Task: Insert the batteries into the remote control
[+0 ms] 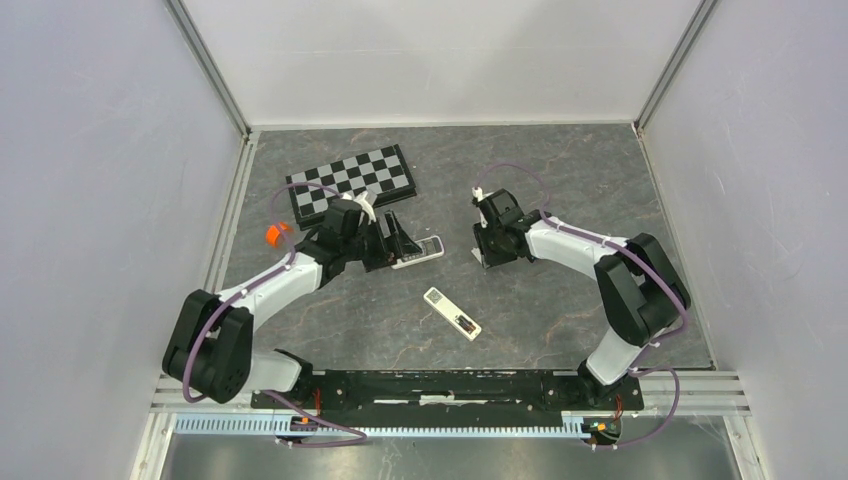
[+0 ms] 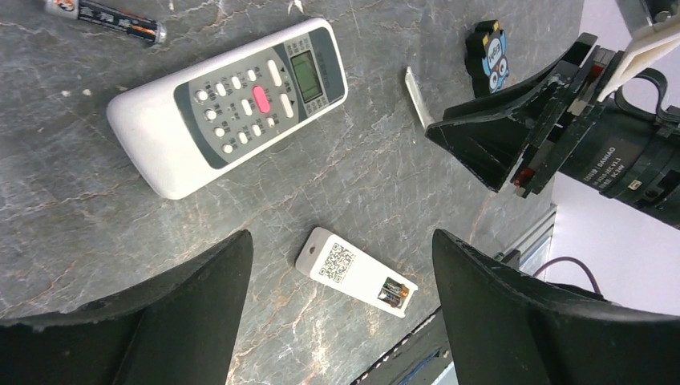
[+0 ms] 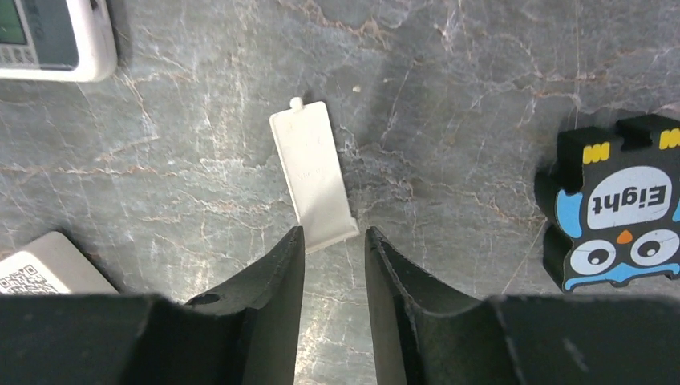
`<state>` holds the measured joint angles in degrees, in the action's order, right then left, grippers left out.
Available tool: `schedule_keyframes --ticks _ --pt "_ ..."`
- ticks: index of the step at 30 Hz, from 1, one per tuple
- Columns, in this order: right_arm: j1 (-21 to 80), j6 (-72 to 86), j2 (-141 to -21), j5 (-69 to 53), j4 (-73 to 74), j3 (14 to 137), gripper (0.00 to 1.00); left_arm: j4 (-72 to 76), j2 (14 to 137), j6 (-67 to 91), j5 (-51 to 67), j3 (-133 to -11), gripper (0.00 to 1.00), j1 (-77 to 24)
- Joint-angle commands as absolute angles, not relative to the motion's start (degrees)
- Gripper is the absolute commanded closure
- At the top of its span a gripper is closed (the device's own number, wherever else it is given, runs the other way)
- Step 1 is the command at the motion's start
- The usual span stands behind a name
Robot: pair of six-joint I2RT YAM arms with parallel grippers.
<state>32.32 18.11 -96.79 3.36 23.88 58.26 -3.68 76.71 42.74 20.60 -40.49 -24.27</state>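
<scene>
The slim white remote (image 1: pixel 452 313) lies back-up at the table's middle, also in the left wrist view (image 2: pixel 353 271). Dark batteries (image 2: pixel 394 293) sit in the recess at its near end. Another battery (image 2: pixel 104 16) lies loose beyond the wide remote. My left gripper (image 2: pixel 341 241) is open and empty, above the wide remote. My right gripper (image 3: pixel 334 234) is open by a narrow gap, its tips on either side of the near end of a flat white battery cover (image 3: pixel 313 172). The cover lies flat on the table.
The wider grey-white remote (image 2: pixel 232 104) lies by my left gripper (image 1: pixel 418 252). A black-and-blue square gadget (image 3: pixel 617 212) sits right of the cover. A checkerboard (image 1: pixel 352 183) lies at the back left, with a small orange object (image 1: pixel 272 235) near it.
</scene>
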Motion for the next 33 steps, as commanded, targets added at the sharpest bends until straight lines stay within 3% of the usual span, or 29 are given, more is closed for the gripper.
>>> schedule_keyframes --ticks 1,8,17,24,33 --pt "32.8 14.9 -95.7 3.7 27.4 57.9 0.59 -0.5 77.5 44.6 22.0 -42.8 0.12 -24.9" --pt "34.0 11.0 -98.3 6.4 28.6 60.6 0.45 -0.8 77.6 44.2 21.6 -42.6 0.12 -25.0" --pt "35.1 9.3 -103.4 6.8 30.0 64.4 0.49 -1.4 77.3 43.7 21.1 -42.6 0.12 -25.0" --pt "35.1 10.0 -104.2 6.3 32.6 65.2 0.59 -1.5 77.3 43.6 21.3 -42.6 0.12 -25.0" --pt "35.1 9.6 -104.6 6.0 33.7 64.6 0.56 -1.1 78.6 43.6 21.5 -43.2 0.13 -25.6"
